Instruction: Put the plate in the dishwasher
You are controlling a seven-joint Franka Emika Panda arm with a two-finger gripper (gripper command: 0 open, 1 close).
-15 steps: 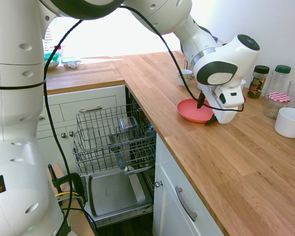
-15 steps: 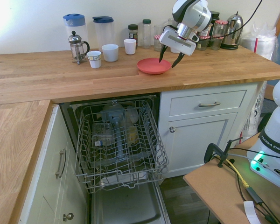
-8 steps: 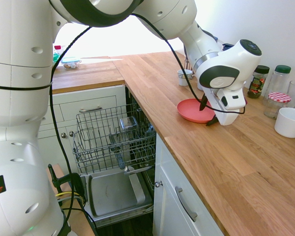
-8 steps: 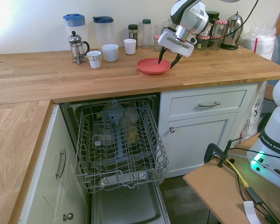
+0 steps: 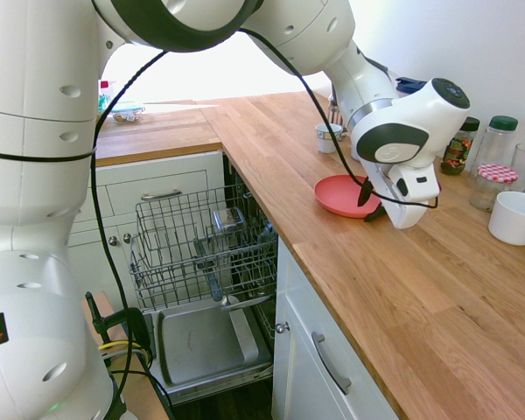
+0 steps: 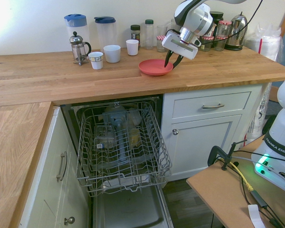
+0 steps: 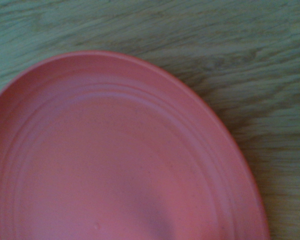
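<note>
The gripper (image 6: 173,61) points steeply down at the near edge of the plate (image 6: 154,67), its dark fingers (image 5: 362,194) drawn fairly narrow astride the rim; they do not yet pinch it. The plate sits on the wooden counter (image 6: 61,76). Below, the dishwasher (image 6: 121,147) stands open, rack pulled out.

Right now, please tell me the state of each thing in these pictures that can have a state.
plate: lying on the countertop, not yet in the dishwasher.
dishwasher: door down, open.
wire rack: pulled out, some items already in it.
gripper: at the plate's rim, one finger each side; it is not yet clamped.
French press: upright.
white mug: upright.
kettle: upright, lid on.
</note>
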